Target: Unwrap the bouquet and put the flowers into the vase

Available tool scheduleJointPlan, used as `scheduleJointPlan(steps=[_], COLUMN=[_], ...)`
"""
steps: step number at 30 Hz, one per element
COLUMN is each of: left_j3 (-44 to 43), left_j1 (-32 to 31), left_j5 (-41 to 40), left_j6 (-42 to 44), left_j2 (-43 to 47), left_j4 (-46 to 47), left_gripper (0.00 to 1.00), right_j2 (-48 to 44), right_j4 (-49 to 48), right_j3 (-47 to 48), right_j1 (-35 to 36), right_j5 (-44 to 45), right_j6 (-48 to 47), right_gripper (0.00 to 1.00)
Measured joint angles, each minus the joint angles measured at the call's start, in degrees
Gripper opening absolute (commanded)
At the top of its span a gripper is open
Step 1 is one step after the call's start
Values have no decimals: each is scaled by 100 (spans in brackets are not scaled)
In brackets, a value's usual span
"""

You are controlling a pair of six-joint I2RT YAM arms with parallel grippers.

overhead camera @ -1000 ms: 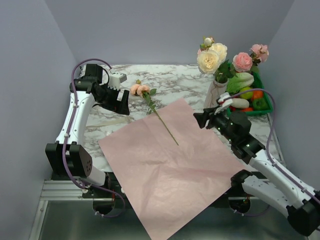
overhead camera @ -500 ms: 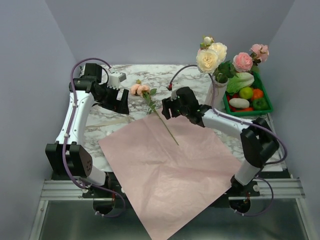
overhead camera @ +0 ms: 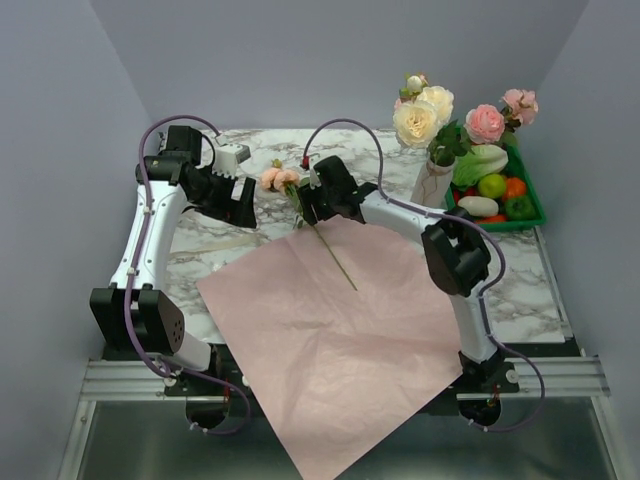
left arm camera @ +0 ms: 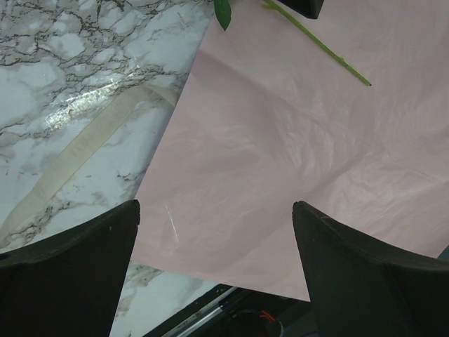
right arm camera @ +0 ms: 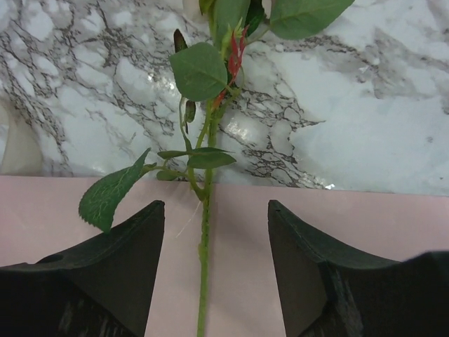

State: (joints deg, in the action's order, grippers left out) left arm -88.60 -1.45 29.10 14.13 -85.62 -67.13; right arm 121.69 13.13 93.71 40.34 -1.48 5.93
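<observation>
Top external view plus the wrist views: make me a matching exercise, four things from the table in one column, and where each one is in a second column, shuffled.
Column one
1. peach rose
2. vase
3. paper sheet
4. ribbon

Column two
A. flat on bare marble beside the sheet's edge
B. upright next to the green tray, roses in it
C. spread open, a corner past the marble's near edge
D. lying down, stem between the right pincer's open fingers

Pairs: 1-D, 2-B, 3-C, 4-A

Pink paper (overhead camera: 330, 330), peach rose (overhead camera: 279, 178), grey-veined wht table (overhead camera: 200, 240)
</observation>
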Motion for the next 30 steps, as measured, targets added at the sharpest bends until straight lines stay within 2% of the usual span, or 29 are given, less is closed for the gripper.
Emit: scheduleJointPlan(steps=[5,16,21,23,26,28,29,30], left_j3=[0,0,0,0,-2,-2,-2,-2], left_j1=[31,59,61,120,203,225,225,225], left_j5=[-7,-13,-11,-13,-11,-13,-11,-11], left_j6=[22,107,133,157,192,197,197,199], left_j2=[0,0,0,0,0,0,0,0], left_j4=[-26,-46,-61,-98,-125,-133,-136,-136], left_gripper=[99,99,99,99,99,99,99,99], right_j2=[640,1456,1801,1895,1910,1930,1952,1954], right_j4=[763,1902,2293,2448,2555,2616,2658,2662], right_j3=[826,2310,2723,2850,2911,2938,2968,2973], right_j1=[98,170,234,247,247,247,247,243], right_j5=[-96,-66,-66,-57,-52,-55,-55,-52], right_j6=[0,-2,4,2,2,4,22,11], right_gripper=[65,59,59,56,49,39,33,19])
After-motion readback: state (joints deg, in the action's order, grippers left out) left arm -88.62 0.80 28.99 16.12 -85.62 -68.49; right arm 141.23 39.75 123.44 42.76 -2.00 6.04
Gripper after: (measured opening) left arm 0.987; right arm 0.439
